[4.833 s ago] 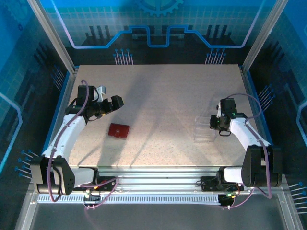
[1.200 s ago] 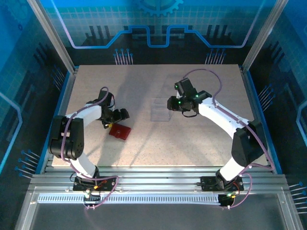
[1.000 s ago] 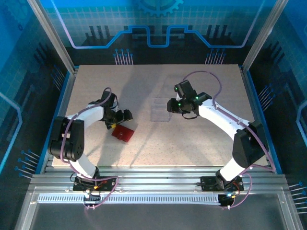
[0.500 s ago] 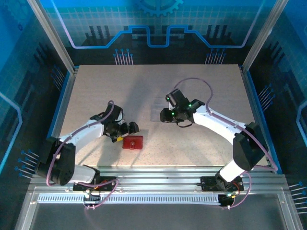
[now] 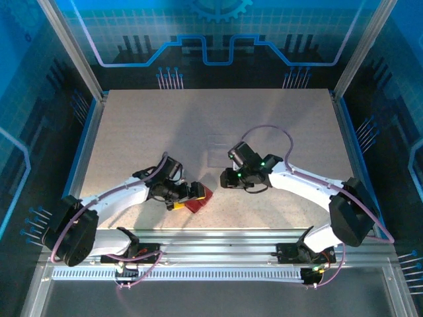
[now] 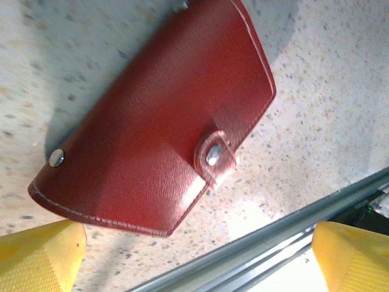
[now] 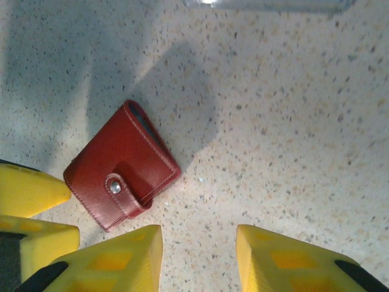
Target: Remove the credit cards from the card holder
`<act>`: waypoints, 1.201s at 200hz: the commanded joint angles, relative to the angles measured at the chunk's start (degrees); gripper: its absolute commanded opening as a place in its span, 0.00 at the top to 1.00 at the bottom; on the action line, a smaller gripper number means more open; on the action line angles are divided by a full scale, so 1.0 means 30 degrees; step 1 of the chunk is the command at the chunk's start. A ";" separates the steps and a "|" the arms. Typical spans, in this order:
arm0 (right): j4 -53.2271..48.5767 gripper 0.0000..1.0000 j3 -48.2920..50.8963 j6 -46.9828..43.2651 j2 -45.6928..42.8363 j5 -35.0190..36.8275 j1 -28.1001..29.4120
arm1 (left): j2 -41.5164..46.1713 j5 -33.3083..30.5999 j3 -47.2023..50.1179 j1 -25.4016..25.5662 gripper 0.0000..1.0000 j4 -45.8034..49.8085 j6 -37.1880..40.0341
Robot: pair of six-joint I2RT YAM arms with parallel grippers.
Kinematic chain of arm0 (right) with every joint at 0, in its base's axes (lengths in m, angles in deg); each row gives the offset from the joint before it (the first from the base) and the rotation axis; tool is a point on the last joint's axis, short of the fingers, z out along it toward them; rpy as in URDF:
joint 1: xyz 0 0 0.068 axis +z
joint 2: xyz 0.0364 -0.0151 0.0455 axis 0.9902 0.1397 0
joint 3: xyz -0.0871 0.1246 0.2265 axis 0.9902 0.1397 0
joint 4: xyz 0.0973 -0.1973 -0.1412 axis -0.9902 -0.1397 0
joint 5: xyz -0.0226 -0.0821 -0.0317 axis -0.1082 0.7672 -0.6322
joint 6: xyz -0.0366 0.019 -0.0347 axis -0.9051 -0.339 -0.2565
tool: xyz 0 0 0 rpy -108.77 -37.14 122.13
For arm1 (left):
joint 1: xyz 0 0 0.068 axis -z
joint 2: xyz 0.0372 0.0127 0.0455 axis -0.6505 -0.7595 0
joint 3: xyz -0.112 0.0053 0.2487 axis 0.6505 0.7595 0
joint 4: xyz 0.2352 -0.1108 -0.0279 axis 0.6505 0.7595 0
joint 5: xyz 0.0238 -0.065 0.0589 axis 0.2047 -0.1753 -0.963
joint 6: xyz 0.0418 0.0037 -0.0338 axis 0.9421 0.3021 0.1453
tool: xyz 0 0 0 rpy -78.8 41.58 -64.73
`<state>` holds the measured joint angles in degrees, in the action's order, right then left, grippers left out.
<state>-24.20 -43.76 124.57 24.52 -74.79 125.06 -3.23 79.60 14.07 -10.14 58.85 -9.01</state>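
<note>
Close to the metal rail (image 6: 273,240) at the near edge of the speckled worktop (image 5: 264,112), a dark-red card holder (image 5: 198,200) lies flat and closed. Its small tab (image 6: 214,155) is snapped down over the front. Because it is shut, we judge that the credit cards are tucked inside and that the snap must come undone first.

The left gripper (image 6: 197,258) hangs right over the card holder. Its yellow fingers are spread as wide as they go, one on each side, and it grips nothing. We read this stance as lining up to pinch or pin the card holder.

Just beyond the card holder, the right gripper (image 7: 197,243) hovers with its fingers partly apart and bare worktop between them. It looks placed to work the tab while the other arm steadies things, though that is our guess.

Farther beyond the card holder sits a clear container (image 7: 267,3).

The left wrist view gives us the stitching, the snap and a second stud near one corner. The right wrist view adds a thin dark gap along one edge of the card holder, where it opens. The top view gives both arms reaching in towards the card holder from either side.
</note>
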 commanded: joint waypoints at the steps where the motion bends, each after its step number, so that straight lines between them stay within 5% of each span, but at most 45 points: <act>1: 0.1686 0.63 0.1067 0.1556 -0.0684 -0.1463 0.0259 | 0.1586 -0.0220 -0.0506 0.0269 0.04 0.0320 -0.0805; 22: 0.3627 0.64 0.2286 0.2686 -0.0274 -0.3261 0.0364 | 0.2715 -0.1534 -0.1454 -0.0421 0.04 0.1761 0.0236; 75: 0.8736 0.62 0.3447 0.5334 0.2370 -0.5549 0.1724 | 0.0125 0.1165 -0.2682 -0.3497 0.18 0.1116 0.2722; 130: 1.0521 0.59 0.3324 0.6188 0.4332 -0.5161 0.2099 | -0.2314 0.3203 -0.1789 -0.3876 0.31 -0.0705 0.3361; 240: 1.1333 0.61 0.2515 0.5806 0.6222 -0.5483 0.0834 | -0.3843 0.3835 -0.0908 -0.3964 0.29 -0.0956 0.4044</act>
<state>9.48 -34.53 143.15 41.61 -91.71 129.37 -13.44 87.90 9.98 -21.62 56.42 2.02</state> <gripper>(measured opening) 0.395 0.710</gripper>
